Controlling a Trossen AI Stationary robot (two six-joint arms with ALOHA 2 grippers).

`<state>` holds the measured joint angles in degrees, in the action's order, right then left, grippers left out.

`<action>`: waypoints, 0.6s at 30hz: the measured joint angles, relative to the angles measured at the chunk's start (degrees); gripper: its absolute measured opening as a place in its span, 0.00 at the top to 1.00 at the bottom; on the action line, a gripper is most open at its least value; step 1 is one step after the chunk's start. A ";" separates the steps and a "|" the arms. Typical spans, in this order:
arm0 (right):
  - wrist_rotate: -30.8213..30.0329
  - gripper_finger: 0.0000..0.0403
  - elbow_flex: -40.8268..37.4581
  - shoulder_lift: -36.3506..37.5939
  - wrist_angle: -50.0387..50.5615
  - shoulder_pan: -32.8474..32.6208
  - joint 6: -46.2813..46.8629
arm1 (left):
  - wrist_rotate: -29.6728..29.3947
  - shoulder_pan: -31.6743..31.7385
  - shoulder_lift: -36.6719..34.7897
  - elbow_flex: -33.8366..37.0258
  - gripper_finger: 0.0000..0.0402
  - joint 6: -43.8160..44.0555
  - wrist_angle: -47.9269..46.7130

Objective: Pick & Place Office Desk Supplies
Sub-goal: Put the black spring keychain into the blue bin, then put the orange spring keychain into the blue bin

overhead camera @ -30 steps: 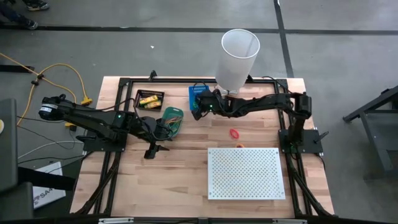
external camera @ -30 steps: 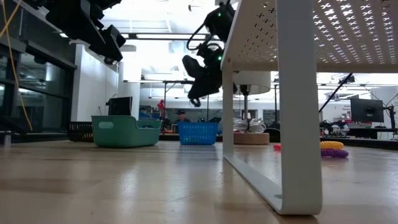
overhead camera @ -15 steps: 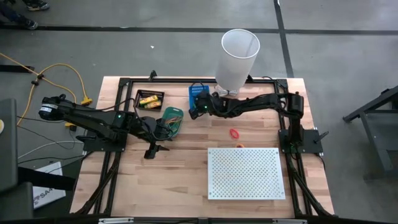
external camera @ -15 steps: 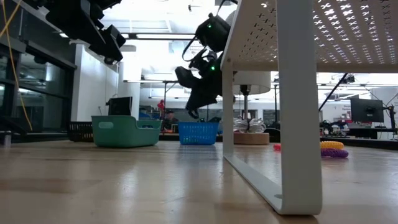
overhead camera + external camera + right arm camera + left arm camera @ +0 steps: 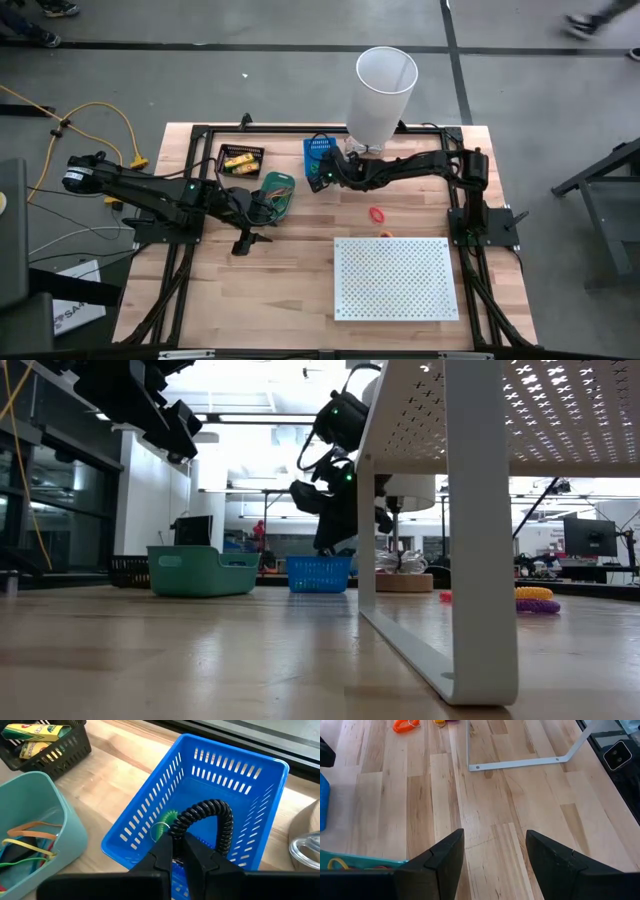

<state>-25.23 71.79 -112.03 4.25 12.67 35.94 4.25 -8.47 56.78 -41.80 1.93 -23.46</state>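
Blue slotted basket (image 5: pixel 200 815) sits directly beneath the right gripper (image 5: pixel 176 851), whose jaws are pinched on a black coiled loop (image 5: pixel 163 827) dangling over its interior. At the surface's 9 o'clock the left gripper (image 5: pixel 495 857) waits, jaws spread, beside the teal bin (image 5: pixel 274 194).

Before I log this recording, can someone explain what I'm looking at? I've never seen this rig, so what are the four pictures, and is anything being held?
Two dark robot arms work at a wooden table. One picture looks straight down, one looks level across the tabletop, and one comes from each arm's wrist. On the table sit a blue basket, a teal bin with rubber bands, a black basket of yellow packs, a lamp with a tall white shade and a white perforated board. The right gripper hangs over the blue basket, shut on a black coiled loop. The left gripper waits open beside the teal bin, empty.
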 joint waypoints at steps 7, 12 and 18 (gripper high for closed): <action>0.04 0.85 0.00 0.00 -0.11 0.00 -0.15 | 0.00 0.00 0.00 0.00 0.48 0.00 0.00; 0.06 0.79 0.00 0.00 -0.13 0.00 -0.13 | 0.00 -0.01 0.00 0.00 0.48 0.00 0.00; 0.04 0.77 0.00 0.00 -0.15 0.00 -0.13 | 0.00 0.00 0.00 0.00 0.48 0.00 0.00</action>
<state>-25.19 71.79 -112.03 4.10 12.67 35.81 4.25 -8.47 56.77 -41.80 1.93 -23.46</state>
